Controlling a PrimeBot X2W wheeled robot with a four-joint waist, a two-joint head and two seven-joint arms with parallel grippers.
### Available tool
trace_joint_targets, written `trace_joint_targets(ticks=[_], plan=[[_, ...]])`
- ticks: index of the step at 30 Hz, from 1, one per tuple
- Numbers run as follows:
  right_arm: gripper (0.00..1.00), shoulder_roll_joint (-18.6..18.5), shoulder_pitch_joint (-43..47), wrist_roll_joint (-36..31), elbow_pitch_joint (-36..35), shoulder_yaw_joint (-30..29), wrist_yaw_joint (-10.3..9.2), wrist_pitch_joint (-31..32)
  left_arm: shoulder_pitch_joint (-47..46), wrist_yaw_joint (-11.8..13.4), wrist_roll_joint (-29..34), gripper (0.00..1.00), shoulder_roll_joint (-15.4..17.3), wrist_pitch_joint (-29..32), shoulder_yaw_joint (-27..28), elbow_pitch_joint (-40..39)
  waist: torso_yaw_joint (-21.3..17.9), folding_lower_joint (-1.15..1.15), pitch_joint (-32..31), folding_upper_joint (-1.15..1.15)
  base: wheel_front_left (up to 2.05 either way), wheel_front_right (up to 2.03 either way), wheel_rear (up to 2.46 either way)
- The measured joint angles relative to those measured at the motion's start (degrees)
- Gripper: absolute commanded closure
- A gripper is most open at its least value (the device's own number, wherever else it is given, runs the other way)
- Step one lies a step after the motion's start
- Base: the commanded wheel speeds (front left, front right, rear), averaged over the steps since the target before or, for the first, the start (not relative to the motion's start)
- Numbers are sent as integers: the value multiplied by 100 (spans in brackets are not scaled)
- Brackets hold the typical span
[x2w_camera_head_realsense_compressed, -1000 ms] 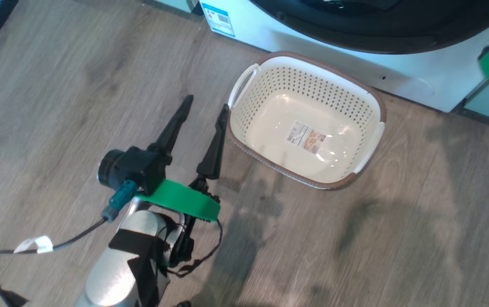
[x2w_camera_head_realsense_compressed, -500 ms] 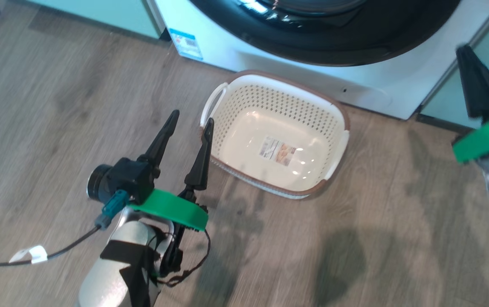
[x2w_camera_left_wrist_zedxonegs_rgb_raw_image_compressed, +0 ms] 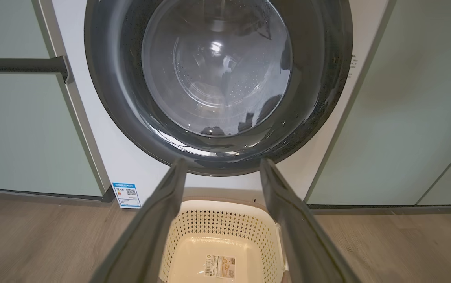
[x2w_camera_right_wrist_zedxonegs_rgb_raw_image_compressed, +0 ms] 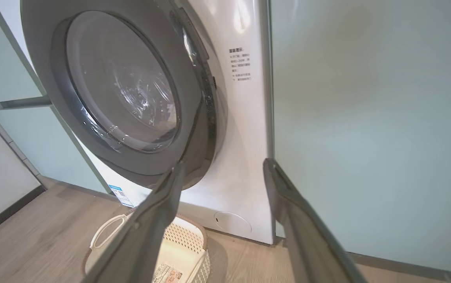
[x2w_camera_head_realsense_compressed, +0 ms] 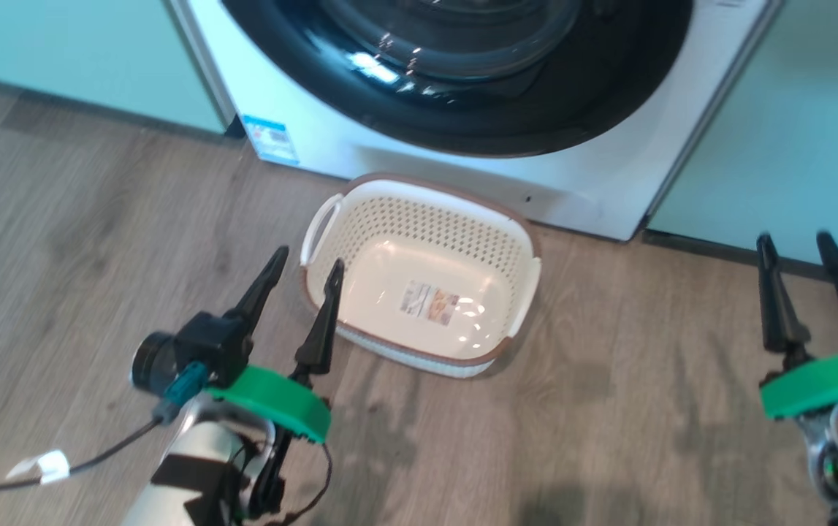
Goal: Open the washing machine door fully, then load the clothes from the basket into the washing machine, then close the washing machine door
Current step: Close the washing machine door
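Observation:
The washing machine (x2w_camera_head_realsense_compressed: 594,190) is white, and its door (x2w_camera_head_realsense_compressed: 462,131), black-rimmed with a glass bowl, lies against its front. The cream basket (x2w_camera_head_realsense_compressed: 419,226) sits on the floor just before it, with nothing but its label inside. The clothes are out of view. My left gripper (x2w_camera_head_realsense_compressed: 309,257) hangs open beside the basket's left handle, nothing between its fingers. My right gripper (x2w_camera_head_realsense_compressed: 793,237) stands open over the floor to the basket's right, apart from it. The left wrist view looks past the left gripper (x2w_camera_left_wrist_zedxonegs_rgb_raw_image_compressed: 223,161) at the door (x2w_camera_left_wrist_zedxonegs_rgb_raw_image_compressed: 111,98) and basket (x2w_camera_left_wrist_zedxonegs_rgb_raw_image_compressed: 217,220). The right wrist view shows the right gripper (x2w_camera_right_wrist_zedxonegs_rgb_raw_image_compressed: 224,163) before the door (x2w_camera_right_wrist_zedxonegs_rgb_raw_image_compressed: 52,78).
Pale green cabinet panels (x2w_camera_head_realsense_compressed: 791,124) flank the machine on both sides. A dark bar handle (x2w_camera_left_wrist_zedxonegs_rgb_raw_image_compressed: 17,65) crosses the left panel. A blue sticker (x2w_camera_head_realsense_compressed: 270,139) marks the machine's lower left corner. Wood floor (x2w_camera_head_realsense_compressed: 608,409) spreads around the basket.
The head camera has tilted up, so more of the door shows. My right gripper has come down to the lower right and its fingers have parted. The left gripper stays open.

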Motion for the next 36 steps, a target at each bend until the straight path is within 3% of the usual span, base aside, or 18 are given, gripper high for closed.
trace_joint_targets(ticks=[20, 36], plan=[[0, 557, 1629, -589, -1556, -628, 0, 543, 769, 227, -218, 0, 286, 304, 291, -299, -792, 0, -603, 0, 0, 0, 0], [0, 628, 1842, -589, -1860, -789, 0, 686, 969, 358, -277, 0, 368, 411, 307, -495, -950, 1, -722, 0, 0, 0, 0]])
